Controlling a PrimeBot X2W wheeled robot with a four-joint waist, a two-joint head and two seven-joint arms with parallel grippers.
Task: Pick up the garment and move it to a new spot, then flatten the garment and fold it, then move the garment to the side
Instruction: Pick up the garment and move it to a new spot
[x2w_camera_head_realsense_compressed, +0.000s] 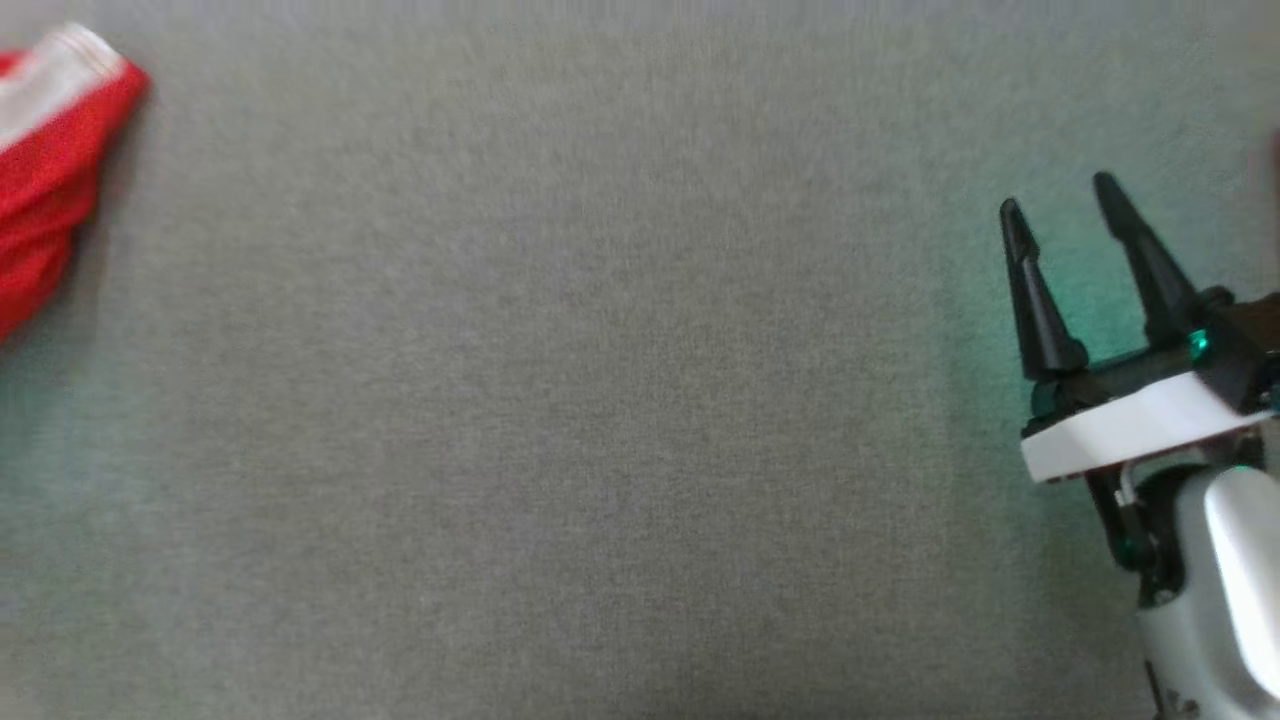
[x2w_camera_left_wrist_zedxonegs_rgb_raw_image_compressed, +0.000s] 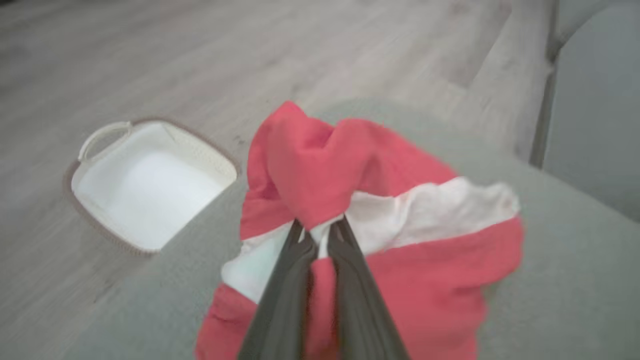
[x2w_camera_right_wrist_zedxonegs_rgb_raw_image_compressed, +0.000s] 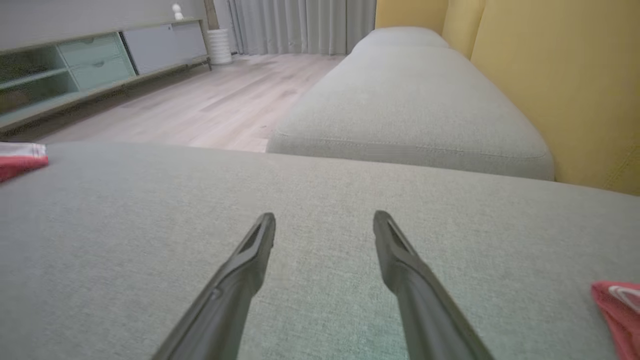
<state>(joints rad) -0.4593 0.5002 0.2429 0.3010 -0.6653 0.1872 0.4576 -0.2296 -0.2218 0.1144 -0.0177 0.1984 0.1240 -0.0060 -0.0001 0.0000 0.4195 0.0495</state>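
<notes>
The garment (x2w_camera_head_realsense_compressed: 50, 170) is red with a white band and lies bunched at the far left edge of the grey cushion in the head view. In the left wrist view my left gripper (x2w_camera_left_wrist_zedxonegs_rgb_raw_image_compressed: 319, 231) is shut, its two dark fingers pinching a fold of the garment (x2w_camera_left_wrist_zedxonegs_rgb_raw_image_compressed: 400, 280) where red meets white. My right gripper (x2w_camera_head_realsense_compressed: 1058, 198) hovers over bare cushion at the right, open with nothing between its fingers. The right wrist view has the same open gripper (x2w_camera_right_wrist_zedxonegs_rgb_raw_image_compressed: 324, 219) and a corner of the garment (x2w_camera_right_wrist_zedxonegs_rgb_raw_image_compressed: 20, 162) far off at the left edge.
A white basket (x2w_camera_left_wrist_zedxonegs_rgb_raw_image_compressed: 150, 195) with handles stands on the wooden floor beside the cushion's edge. Another red and white cloth (x2w_camera_right_wrist_zedxonegs_rgb_raw_image_compressed: 617, 310) lies at the lower right of the right wrist view. A second grey cushion (x2w_camera_right_wrist_zedxonegs_rgb_raw_image_compressed: 410, 100) and a yellow backrest (x2w_camera_right_wrist_zedxonegs_rgb_raw_image_compressed: 560, 75) lie beyond.
</notes>
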